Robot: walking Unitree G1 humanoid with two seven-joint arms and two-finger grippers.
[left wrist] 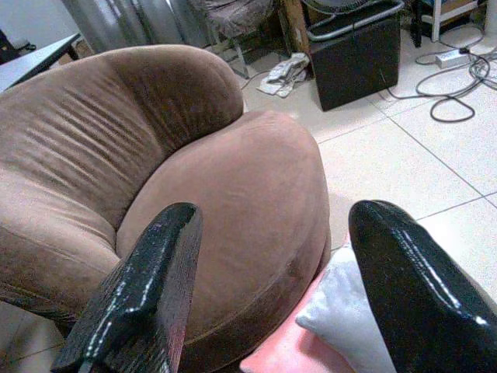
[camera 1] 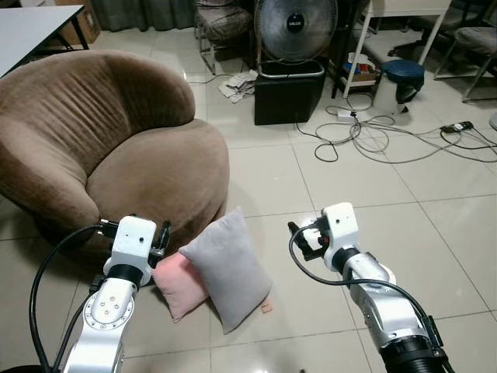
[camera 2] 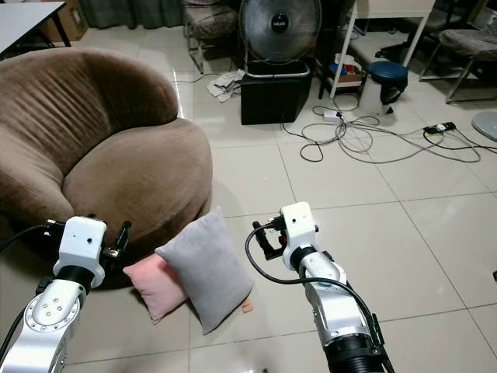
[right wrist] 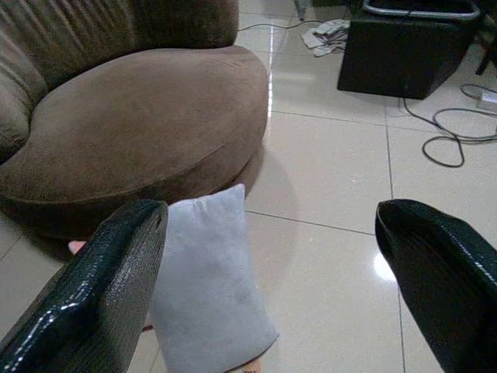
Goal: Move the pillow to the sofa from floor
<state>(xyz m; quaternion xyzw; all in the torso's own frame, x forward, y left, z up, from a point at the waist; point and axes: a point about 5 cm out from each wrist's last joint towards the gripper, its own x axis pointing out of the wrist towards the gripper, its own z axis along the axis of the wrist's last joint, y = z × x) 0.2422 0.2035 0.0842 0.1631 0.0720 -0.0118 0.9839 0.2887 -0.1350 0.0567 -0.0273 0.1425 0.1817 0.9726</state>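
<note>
Left hand: the left hand [left wrist: 268,299] sits at the lower left of the head views, raised in front of the sofa's front edge, its two black fingers [left wrist: 140,299] spread wide and holding nothing.
Right hand: the right hand [right wrist: 268,287] is at lower centre-right of the head views, above bare floor tiles just right of the pillows, fingers spread apart and empty.
Grey pillow: a grey pillow [camera 1: 227,268] stands tilted on the floor [camera 1: 365,210] between the two hands, leaning against the sofa's base.
Pink pillow: a pink pillow [camera 1: 177,284] lies on the floor, partly tucked behind the grey one and touching it, also against the sofa.
Sofa: a round brown sofa [camera 1: 116,140] fills the upper left; its seat carries nothing.
Background: a black box [camera 1: 289,92] with a fan [camera 1: 295,27] on top at upper centre, cables [camera 1: 373,136] strewn over the tiles at upper right, a table [camera 1: 35,27] corner at the top left.
</note>
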